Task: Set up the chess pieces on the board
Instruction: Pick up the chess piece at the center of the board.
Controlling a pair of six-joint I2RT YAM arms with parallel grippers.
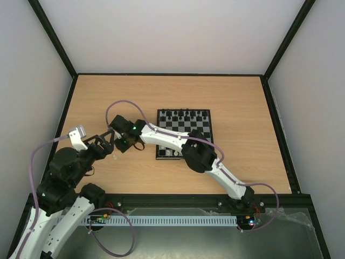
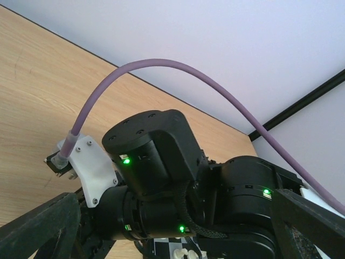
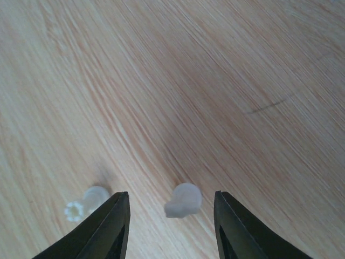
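The board (image 1: 198, 127) lies mid-table. Black chessmen (image 1: 186, 114) line its far rows, and a few white chess pieces (image 1: 170, 152) stand on its near left corner. My right arm reaches left across the board. Its gripper (image 3: 171, 195) hangs open over bare wood just left of the board. A small white piece (image 3: 184, 200) stands upright between the fingers, touching neither. Another white piece (image 3: 84, 204) stands outside the left finger (image 3: 110, 226). My left gripper (image 1: 102, 144) stands open close beside the right wrist, holding nothing.
The right arm's black wrist (image 2: 161, 178) and purple cable (image 2: 178, 70) fill the left wrist view, very near the left fingers. Black frame rails (image 1: 54, 48) and white walls bound the wooden table (image 1: 237, 97).
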